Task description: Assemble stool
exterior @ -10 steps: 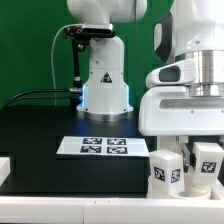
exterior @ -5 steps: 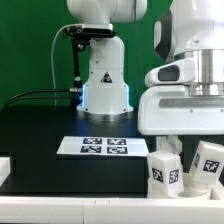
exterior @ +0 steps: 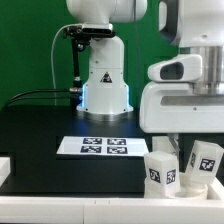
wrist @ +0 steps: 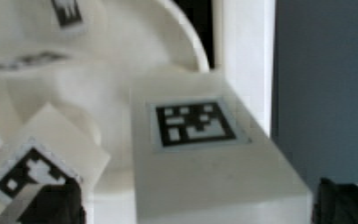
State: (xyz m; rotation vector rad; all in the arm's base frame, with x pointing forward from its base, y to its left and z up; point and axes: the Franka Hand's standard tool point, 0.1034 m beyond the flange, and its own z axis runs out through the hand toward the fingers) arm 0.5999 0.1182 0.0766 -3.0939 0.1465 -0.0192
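Note:
My gripper (wrist: 194, 205) is open, with its dark fingertips (wrist: 345, 200) at either side of a white stool leg (wrist: 194, 120) that bears a square tag. A small gap shows beside the leg. A second tagged leg (wrist: 43, 165) lies close against it. The round white seat (wrist: 140, 45) lies just beyond both. In the exterior view the hand hangs over two tagged legs at the front right: one upright (exterior: 161, 170), one tilted (exterior: 203, 160). The gripper (exterior: 187, 150) reaches down between them, mostly hidden. The seat shows beneath them there.
The marker board (exterior: 104, 146) lies on the black table (exterior: 40, 130) in front of the robot base (exterior: 103, 85). A white block (exterior: 4, 168) sits at the exterior view's left edge. A white front rim (exterior: 70, 205) borders the table.
The hand has risen a little in the exterior view. The tilted leg has shifted slightly up and toward the exterior view's left; the upright leg has shifted slightly left too.

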